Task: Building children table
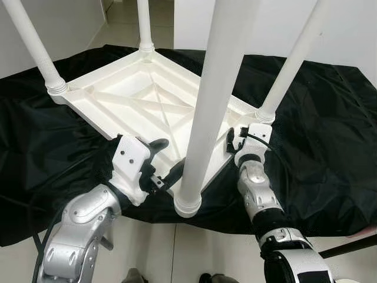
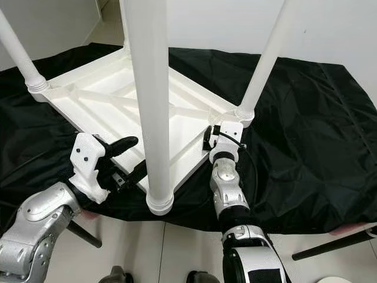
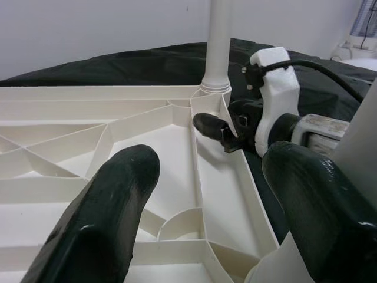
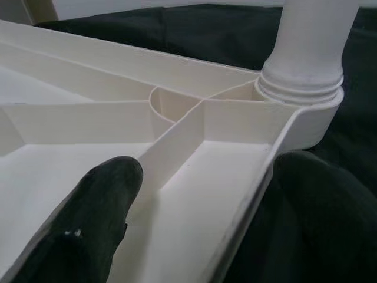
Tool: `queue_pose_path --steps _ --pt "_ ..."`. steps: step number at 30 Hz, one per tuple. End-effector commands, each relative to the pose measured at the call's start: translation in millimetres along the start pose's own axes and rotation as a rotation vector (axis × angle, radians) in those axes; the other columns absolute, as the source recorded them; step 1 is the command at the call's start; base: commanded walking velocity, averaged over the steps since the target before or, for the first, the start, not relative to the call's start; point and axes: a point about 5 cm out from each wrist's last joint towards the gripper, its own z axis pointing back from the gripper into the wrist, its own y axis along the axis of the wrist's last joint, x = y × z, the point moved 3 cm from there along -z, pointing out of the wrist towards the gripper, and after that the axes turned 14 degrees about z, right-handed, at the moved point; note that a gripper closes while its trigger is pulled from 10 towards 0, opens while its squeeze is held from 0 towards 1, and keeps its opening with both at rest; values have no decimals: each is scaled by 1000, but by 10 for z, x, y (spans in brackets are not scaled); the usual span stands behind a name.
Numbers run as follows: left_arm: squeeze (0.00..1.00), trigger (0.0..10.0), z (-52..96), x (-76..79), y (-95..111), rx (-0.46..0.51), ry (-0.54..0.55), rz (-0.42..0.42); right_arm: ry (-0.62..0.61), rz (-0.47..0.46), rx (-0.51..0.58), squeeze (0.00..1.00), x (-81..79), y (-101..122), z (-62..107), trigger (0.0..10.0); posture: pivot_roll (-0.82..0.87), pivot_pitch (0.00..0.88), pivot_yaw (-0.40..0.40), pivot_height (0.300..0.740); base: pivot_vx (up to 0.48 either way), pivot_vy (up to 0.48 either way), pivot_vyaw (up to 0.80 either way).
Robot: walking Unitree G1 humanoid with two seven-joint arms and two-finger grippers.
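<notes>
Four white tubular plastic legs (image 1: 215,100) stand seated in the corner sockets of the white ribbed plastic tabletop (image 1: 138,103), which lies upside down on the black cloth (image 1: 330,135). I judge the leg fitting done; what I think remains is turning the table upright. My left gripper (image 1: 166,159) sits at the near rim beside the nearest leg, fingers (image 3: 112,212) apart above the tabletop. My right gripper (image 4: 200,212) straddles the rim wall near the right corner socket, fingers apart, not clamped.
</notes>
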Motion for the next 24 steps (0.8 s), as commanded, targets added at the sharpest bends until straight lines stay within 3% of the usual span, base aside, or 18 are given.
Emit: queue_pose_path --steps 1,12,20,24 --pt "0 10000 -62 101 -37 -8 -65 11 5 -58 -78 0 -20 -137 4 10000 52 99 0 740 0 0 0" --pt "0 10000 -165 217 31 23 -118 12 101 -150 -154 0 -90 -136 -130 10000 57 100 10 740 0 0 0" --pt "0 10000 -246 327 61 42 -159 34 240 -116 -124 0 -171 -7 -224 10000 59 101 19 740 0 0 0" --pt "0 10000 -276 344 81 54 -165 42 371 -105 -98 0 -263 83 -252 10000 59 105 24 740 0 0 0"
